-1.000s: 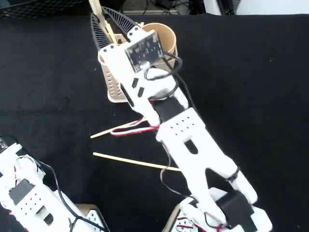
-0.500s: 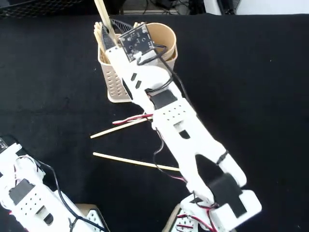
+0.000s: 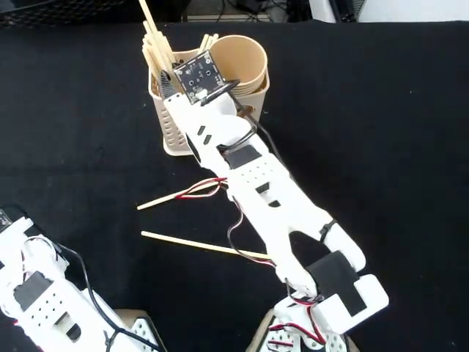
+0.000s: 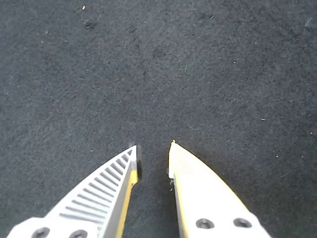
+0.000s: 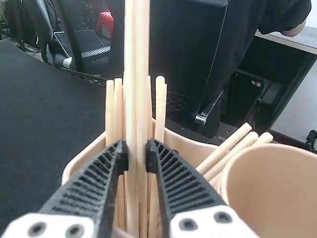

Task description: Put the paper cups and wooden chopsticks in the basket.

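The beige slotted basket [image 3: 174, 125] stands at the back of the black table. It holds a paper cup [image 3: 238, 59] and several upright wooden chopsticks [image 3: 152, 42]. My right gripper [image 5: 136, 148] is shut on two upright chopsticks [image 5: 136, 74] over the basket's rim [image 5: 74, 166], beside the cup [image 5: 267, 188]. In the high view the right gripper [image 3: 167, 82] sits at the basket's left part. Two loose chopsticks lie on the table: one [image 3: 157, 202] partly under the right arm, another [image 3: 194, 244] nearer the front. My left gripper [image 4: 153, 147] hangs slightly open over bare cloth.
The right arm [image 3: 256, 191] stretches diagonally from the front edge to the basket, with red and white wires drooping near the loose chopsticks. The left arm [image 3: 37, 293] rests at the front left corner. Black cloth [image 3: 381, 147] lies free to the right and left.
The right arm has stretched farther toward the basket and lowered its gripper, bringing the held chopsticks down among those in the basket. The left arm has not moved.
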Available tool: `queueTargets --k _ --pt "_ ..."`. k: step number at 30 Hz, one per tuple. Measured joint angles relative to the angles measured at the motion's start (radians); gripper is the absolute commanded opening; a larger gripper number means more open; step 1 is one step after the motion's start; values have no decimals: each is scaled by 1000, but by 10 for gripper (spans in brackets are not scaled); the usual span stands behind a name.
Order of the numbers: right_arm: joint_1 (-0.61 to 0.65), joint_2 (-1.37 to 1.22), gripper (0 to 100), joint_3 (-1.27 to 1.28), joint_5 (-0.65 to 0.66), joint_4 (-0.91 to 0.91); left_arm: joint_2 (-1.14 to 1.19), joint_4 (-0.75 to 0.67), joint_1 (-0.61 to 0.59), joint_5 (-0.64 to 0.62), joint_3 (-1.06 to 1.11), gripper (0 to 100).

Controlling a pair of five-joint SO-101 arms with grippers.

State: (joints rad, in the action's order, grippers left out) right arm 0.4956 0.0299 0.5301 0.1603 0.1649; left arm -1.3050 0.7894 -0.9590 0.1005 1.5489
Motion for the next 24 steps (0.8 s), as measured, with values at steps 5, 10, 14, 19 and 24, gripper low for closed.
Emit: queueTargets --k 5,10,14,19,24 --pt "-2 5 119 -23 -2 -107 0 0 0 0 0 120" --pt "3 6 106 -74 -2 -192 0 0 0 0 0 120" --pt "3 23 106 -80 -2 -215 0 0 0 0 0 120" --pt "3 137 106 -77 0 -264 0 0 0 0 0 120" --pt "11 379 106 -77 0 -505 0 0 0 0 0 120"
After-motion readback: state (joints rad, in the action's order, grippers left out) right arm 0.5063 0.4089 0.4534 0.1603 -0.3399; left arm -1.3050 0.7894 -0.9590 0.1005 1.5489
